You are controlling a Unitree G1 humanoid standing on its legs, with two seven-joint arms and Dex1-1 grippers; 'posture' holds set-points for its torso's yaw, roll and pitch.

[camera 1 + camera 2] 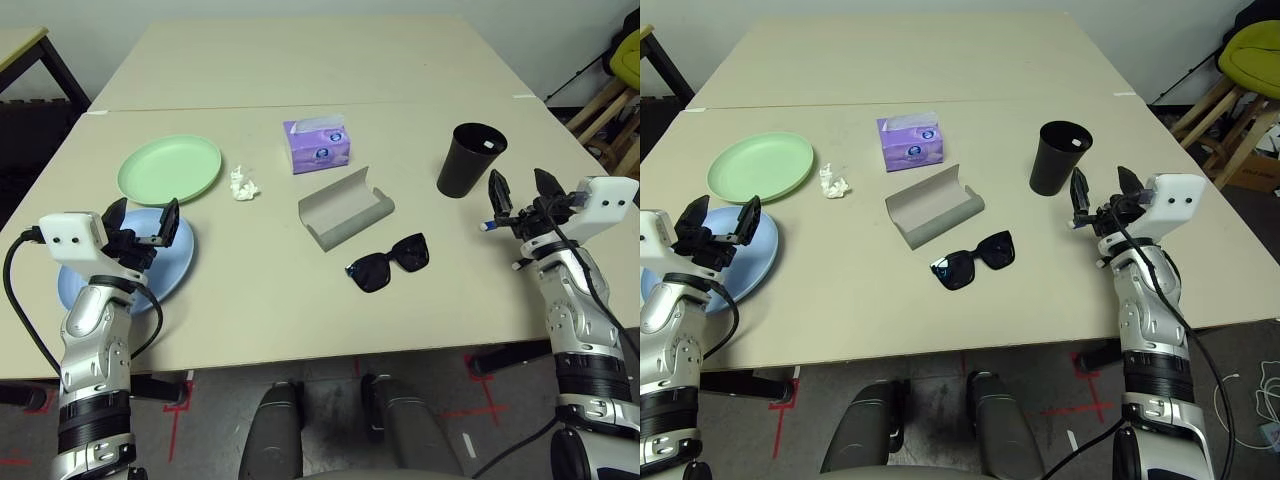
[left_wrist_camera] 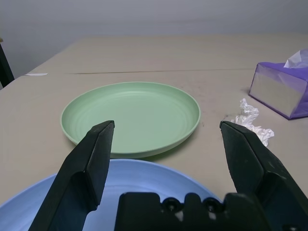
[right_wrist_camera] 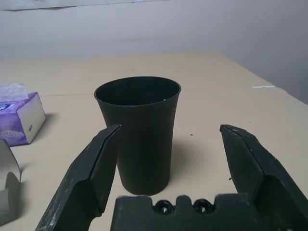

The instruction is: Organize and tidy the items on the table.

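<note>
Both jaws spread wide, the right gripper (image 1: 522,192) faces the upright black plastic cup (image 1: 470,159) – not yet squared up and straddled evenly; the left gripper (image 1: 143,225) hovers over the light blue round plate (image 1: 172,272).

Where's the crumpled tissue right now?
The tissue lies on the table's left half in the head view, between the green plate and the tissue box, apart from both.

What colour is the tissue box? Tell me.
Purple, with a white tissue sticking out the top; the tissue box shows best in the left eye view.
</note>
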